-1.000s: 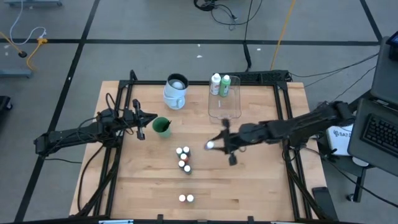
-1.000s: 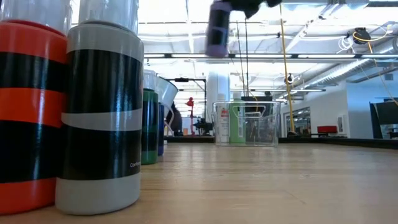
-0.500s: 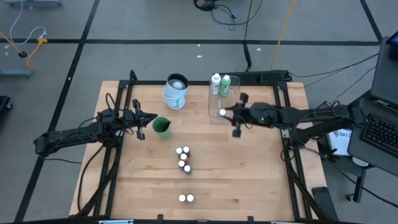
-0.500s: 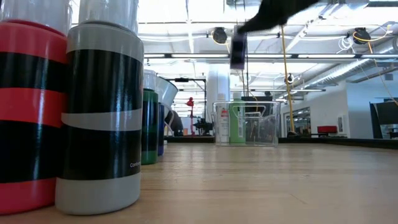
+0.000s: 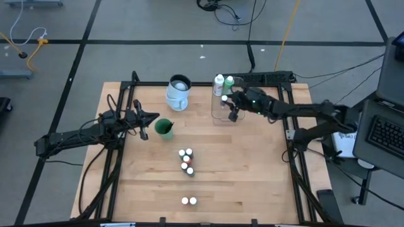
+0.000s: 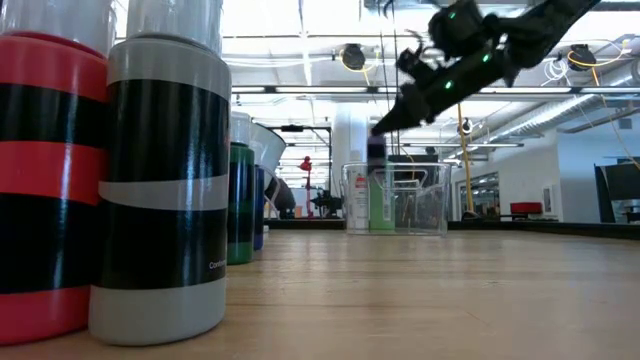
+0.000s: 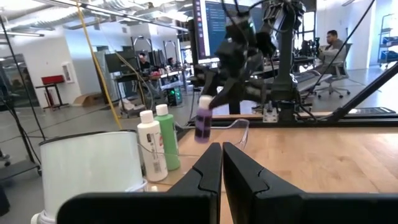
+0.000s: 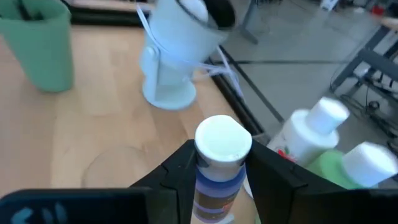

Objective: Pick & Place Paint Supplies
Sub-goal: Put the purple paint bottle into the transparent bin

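Grey concrete floor [image 5: 76,25] marked with dark lines is seen around the light wooden table [image 5: 252,176] — loose cables are lying on it. An open workshop is shown in the low view: white ceiling beams [image 6: 300,90], bright overhead light, a white pillar [image 6: 350,140]. A seated person [image 7: 333,43] is glimpsed at desks, with a large screen [image 7: 214,25] behind.

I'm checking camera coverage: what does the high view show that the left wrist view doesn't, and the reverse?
Only the high view: the green cup and the small paint bottles mid-table. Only the left wrist view: people in the room behind, and the carried bottle's purple body. Both: the right gripper holding that bottle over the clear tray, beside the tall white bottle and tall green bottle.
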Robot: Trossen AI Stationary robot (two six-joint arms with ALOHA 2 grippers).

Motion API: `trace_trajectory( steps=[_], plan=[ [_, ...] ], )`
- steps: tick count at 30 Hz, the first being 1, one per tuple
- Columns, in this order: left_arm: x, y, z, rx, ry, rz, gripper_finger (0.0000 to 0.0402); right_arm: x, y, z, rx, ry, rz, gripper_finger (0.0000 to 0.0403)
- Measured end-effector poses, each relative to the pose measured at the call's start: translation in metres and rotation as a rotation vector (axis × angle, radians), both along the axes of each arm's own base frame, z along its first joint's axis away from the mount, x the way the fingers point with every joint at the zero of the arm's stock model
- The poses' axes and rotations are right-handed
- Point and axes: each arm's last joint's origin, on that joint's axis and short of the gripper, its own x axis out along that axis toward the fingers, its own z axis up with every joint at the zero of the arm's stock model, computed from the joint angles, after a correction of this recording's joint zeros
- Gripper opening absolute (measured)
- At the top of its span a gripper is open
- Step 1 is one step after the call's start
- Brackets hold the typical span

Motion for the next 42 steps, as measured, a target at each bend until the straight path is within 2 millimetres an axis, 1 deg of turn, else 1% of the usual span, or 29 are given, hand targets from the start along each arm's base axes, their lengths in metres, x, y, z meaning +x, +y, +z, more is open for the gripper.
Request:
trace_trajectory(
  steps=[3, 5, 9, 13, 18, 20, 25, 30, 36, 42],
  plan=[
    [0.0, 0.0, 0.0, 0.0, 0.0, 0.0, 0.0019, 0.013, -0.006, -0.014, 0.0, -0.013, -0.018, 0.0115],
    [0.0, 0.0, 0.0, -0.002, 0.0, 0.0, 0.0019, 0.019, -0.01, -0.024, -0.016, -0.015, -0.075, 0.0115],
    [0.0, 0.0, 0.0, -0.004, 0.0, 0.0, 0.0019, 0.026, -0.02, -0.033, -0.057, -0.063, -0.177, 0.0115],
    [0.0, 0.0, 0.0, -0.003, 0.0, 0.0, 0.0019, 0.028, -0.028, -0.04, -0.029, -0.094, -0.201, 0.0116],
    [0.0, 0.0, 0.0, -0.001, 0.0, 0.0, 0.0019, 0.027, -0.038, -0.051, 0.02, -0.087, -0.243, 0.0116],
    [0.0, 0.0, 0.0, 0.0, -0.002, 0.0, 0.0019, 0.027, -0.04, -0.054, 0.051, -0.084, -0.215, 0.0115],
    [0.0, 0.0, 0.001, 0.002, -0.006, 0.001, 0.0019, 0.036, -0.044, -0.055, 0.105, -0.052, -0.149, 0.0113],
    [0.0, 0.0, 0.001, 0.002, -0.005, 0.001, 0.0019, 0.046, -0.049, -0.055, 0.122, -0.015, -0.155, 0.0116],
    [0.0, 0.0, 0.0, 0.001, -0.003, 0.002, 0.0019, 0.045, -0.051, -0.055, 0.114, 0.02, -0.201, 0.0113],
    [0.0, 0.0, 0.0, 0.001, -0.004, 0.004, 0.0019, 0.042, -0.053, -0.058, 0.123, 0.051, -0.205, 0.0118]
  ],
)
